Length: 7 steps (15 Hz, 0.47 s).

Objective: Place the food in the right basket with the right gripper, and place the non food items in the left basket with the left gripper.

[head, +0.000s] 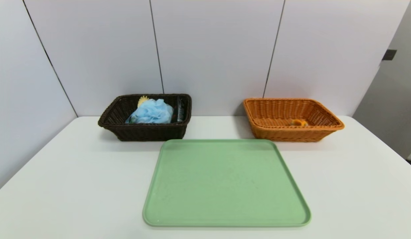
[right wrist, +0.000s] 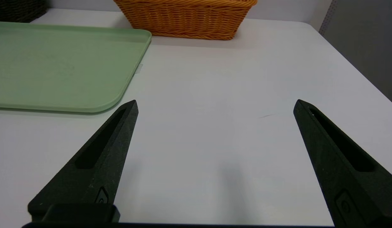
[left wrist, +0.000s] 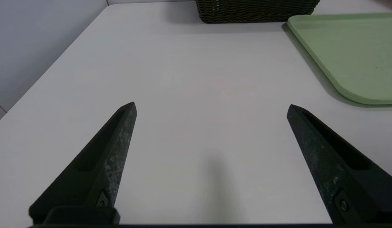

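1. White table: carries everything; step in hand looks like finishing, so park both arms, no reaching.
2. Green tray: bare, nothing left to pick; avoid bumping its rim if an arm must move.
3. Dark basket, robot's left: non-food inside, blue mesh puff, yellowish toothed item behind it, dark packet beside it. Leave untouched; the puff could snag.
4. Orange basket, robot's right: small orange-and-white item low inside, presumably the food.
5. Left gripper: spread wide, holding nothing, over table's left part.
6. Right gripper: likewise spread, nothing held, over right part.
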Available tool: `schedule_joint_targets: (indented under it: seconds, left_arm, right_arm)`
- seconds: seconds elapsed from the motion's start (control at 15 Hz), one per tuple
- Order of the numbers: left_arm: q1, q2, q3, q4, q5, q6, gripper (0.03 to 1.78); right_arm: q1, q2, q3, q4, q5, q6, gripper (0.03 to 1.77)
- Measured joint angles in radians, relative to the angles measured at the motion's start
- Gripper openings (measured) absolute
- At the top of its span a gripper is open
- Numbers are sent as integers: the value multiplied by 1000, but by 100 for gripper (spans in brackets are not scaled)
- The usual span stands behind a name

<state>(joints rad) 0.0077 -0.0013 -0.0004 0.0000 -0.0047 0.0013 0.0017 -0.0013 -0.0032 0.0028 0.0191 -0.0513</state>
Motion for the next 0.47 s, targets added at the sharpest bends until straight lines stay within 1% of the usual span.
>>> schedule_joint_targets:
  seconds: [0.13,0.2,0.27,0.47]
  left_arm:
    - [0,0,0,-1,0,0,169]
    - [0,0,0,0,0,0,169]
    - [0,0,0,0,0,0,169]
    - [0,0,0,0,0,0,169]
  right_arm:
    - [0,0,0,2,-11,3,170]
    - [0,0,0,2,-26,22,170]
    - [0,0,-2,5,-30,37,170]
    - [0,0,-3,1,-30,47,170]
